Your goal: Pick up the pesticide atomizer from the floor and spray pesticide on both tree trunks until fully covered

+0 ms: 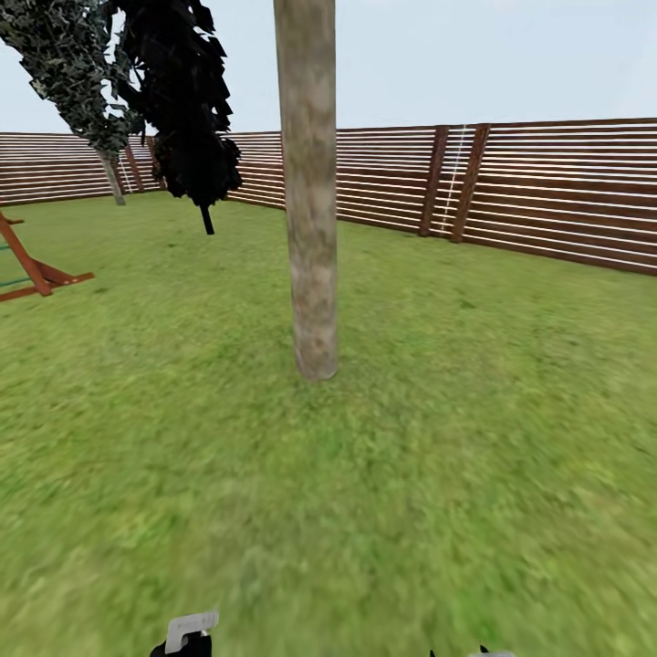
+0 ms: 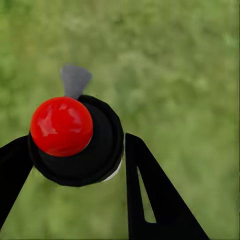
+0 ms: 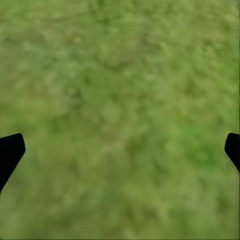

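Our left gripper (image 2: 75, 155) fingers (image 2: 155, 195) are clamped on the pesticide atomizer (image 2: 75, 142), red knob and grey nozzle over blurry grass floor (image 2: 190, 75). Our right gripper (image 3: 120, 150) fingers (image 3: 9, 152) are spread wide, nothing between them. Ahead, mid-distance, one tree trunk (image 1: 308, 201) stands upright; far left, a second tree (image 1: 87, 73), slat fence (image 1: 547, 187) behind.

I look out over a green lawn (image 1: 474, 438) ringed by a brown slatted wooden fence (image 1: 547, 192), a red wooden frame (image 1: 36, 269) at left, under pale sky (image 1: 474, 55).
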{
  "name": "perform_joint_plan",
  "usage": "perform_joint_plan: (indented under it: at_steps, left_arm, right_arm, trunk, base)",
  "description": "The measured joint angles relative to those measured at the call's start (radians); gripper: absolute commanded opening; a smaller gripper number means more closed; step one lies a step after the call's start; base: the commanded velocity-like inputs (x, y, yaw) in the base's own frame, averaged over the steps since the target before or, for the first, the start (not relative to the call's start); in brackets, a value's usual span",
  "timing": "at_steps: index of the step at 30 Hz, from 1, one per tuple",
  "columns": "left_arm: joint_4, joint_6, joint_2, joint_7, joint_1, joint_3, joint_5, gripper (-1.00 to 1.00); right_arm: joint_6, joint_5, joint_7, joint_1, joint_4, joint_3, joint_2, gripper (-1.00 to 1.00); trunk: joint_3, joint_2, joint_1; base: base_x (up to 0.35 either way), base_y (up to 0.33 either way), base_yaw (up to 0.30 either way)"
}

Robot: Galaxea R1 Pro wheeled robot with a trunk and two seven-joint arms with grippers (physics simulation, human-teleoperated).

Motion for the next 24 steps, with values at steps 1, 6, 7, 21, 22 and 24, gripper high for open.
perform_joint_plan:
  at_steps: [1,6,7,21,22,24]
  left_arm:
    - [0.000,0.000,0.000,0.000,0.000,0.000,0.000,-1.00]
    - [0.000,0.000,0.000,0.000,0.000,0.000,0.000,-1.00]
    - [0.000,0.000,0.000,0.000,0.000,0.000,0.000,-1.00]
    - [0.000,0.000,0.000,0.000,0.000,-0.001,0.000,-1.00]
    - [0.000,0.000,0.000,0.000,0.000,-0.001,0.000,-1.00]
    - [0.000,0.000,0.000,0.000,0.000,-0.001,0.000,-1.00]
  right_arm:
    - [0.000,0.001,0.000,0.000,0.000,0.000,0.000,1.00]
    - [0.000,0.002,0.001,0.000,0.000,0.001,-0.004,1.00]
    - [0.000,0.002,0.001,0.000,0.000,0.002,-0.005,1.00]
    - [0.000,0.003,0.002,0.000,0.000,0.003,-0.007,1.00]
    - [0.000,0.002,0.002,0.000,0.000,0.003,-0.007,1.00]
    - [0.000,0.003,0.002,0.000,0.000,0.003,-0.006,1.00]
  trunk:
    - [0.000,0.000,0.000]
    - [0.000,0.000,0.000]
    - [0.000,0.000,0.000]
    - [0.000,0.000,0.000]
    - [0.000,0.000,0.000]
    - [0.000,0.000,0.000]
  base:
    - [0.336,0.000,0.000]
    - [0.338,0.000,0.000]
    - [0.338,0.000,0.000]
    - [0.338,0.000,0.000]
    - [0.338,0.000,0.000]
    - [0.338,0.000,0.000]
